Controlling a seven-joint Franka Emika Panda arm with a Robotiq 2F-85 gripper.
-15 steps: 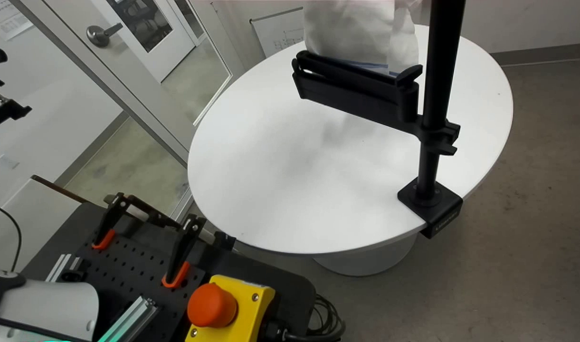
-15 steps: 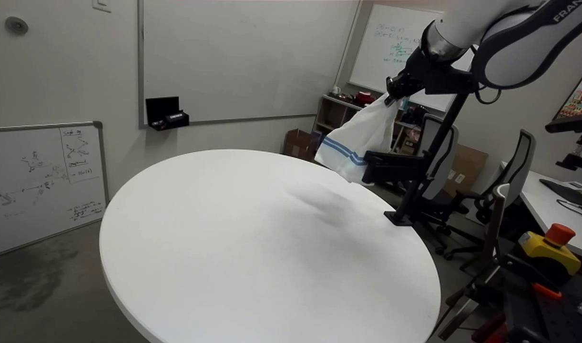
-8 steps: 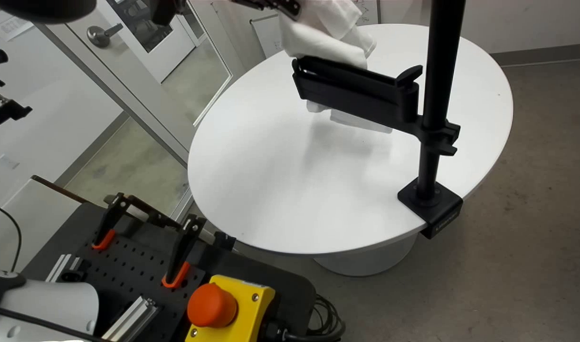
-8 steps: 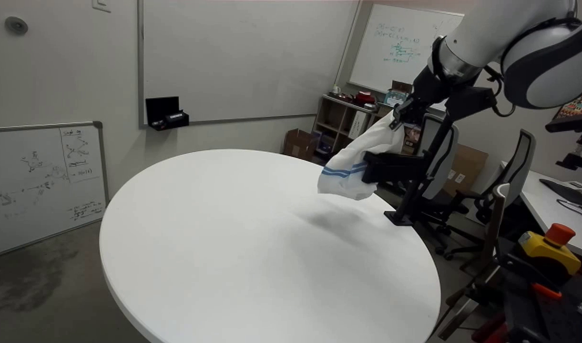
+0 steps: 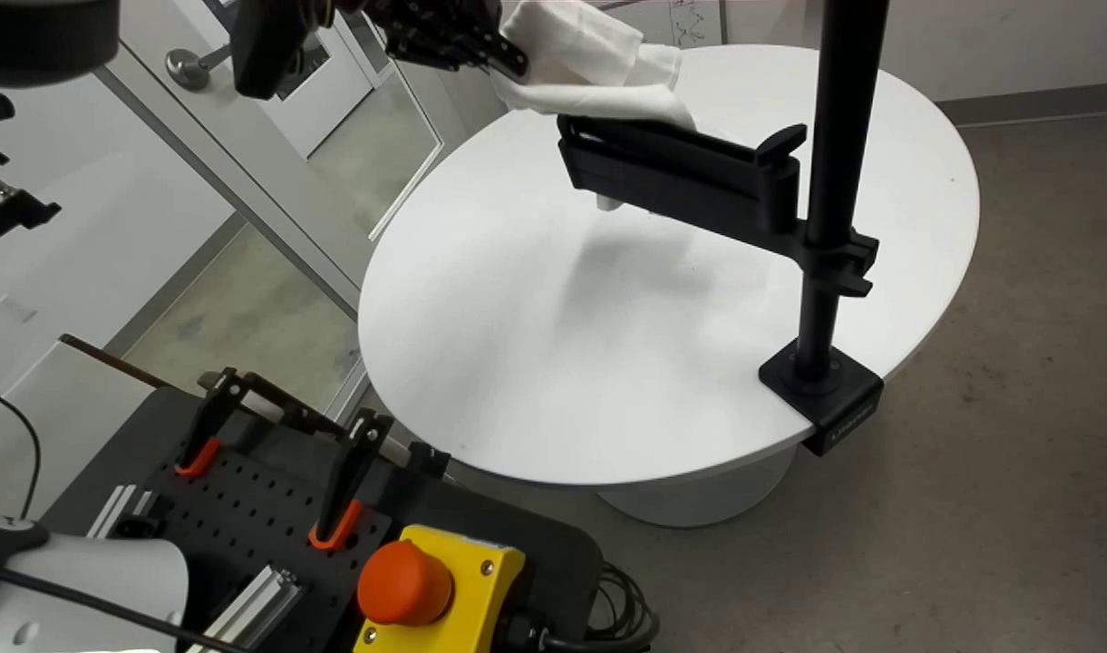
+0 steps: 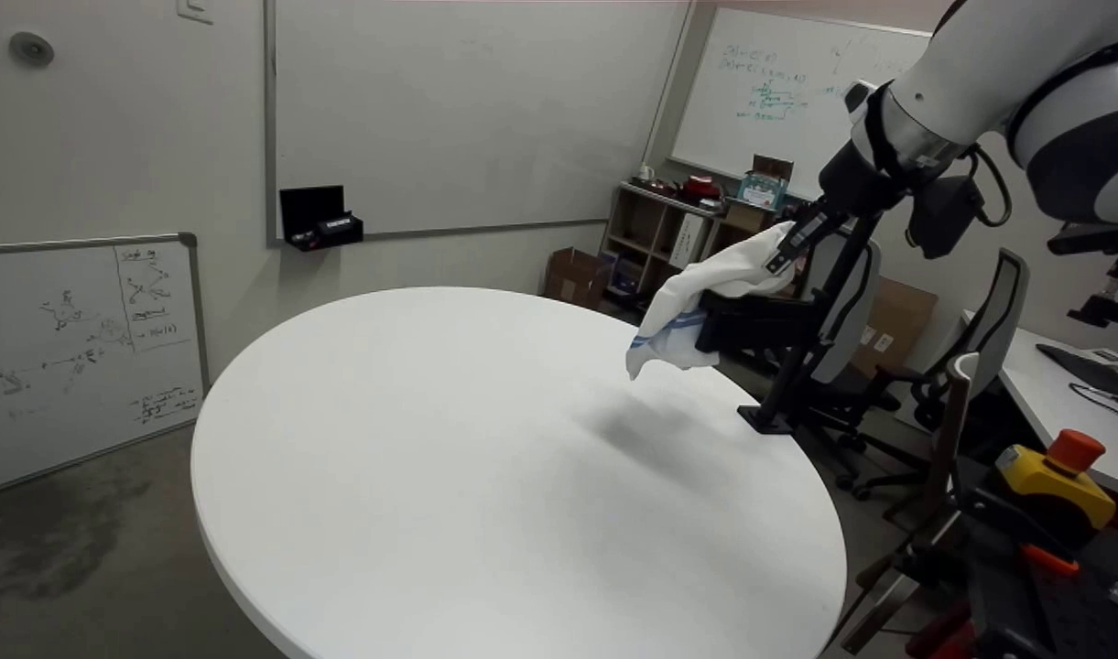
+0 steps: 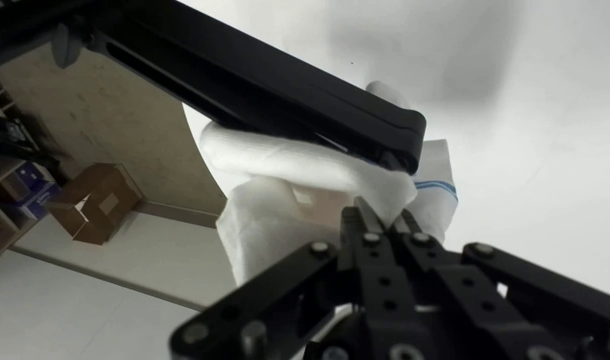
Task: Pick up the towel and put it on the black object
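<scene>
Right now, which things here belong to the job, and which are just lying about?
For the job:
blue-striped white towel
black bar on its upright pole
claw, shut on the towel

Just around the room:
whiteboards
office chairs
cardboard boxes
keyboard

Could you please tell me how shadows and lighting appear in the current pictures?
In both exterior views, a soft-edged shadow on the white table; in the wrist view, shadow at upper right, with the gripper and black bar very dark against the bright table.

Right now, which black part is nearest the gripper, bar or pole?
The horizontal bar: its free end lies by the gripper; the upright pole is farther.
</scene>
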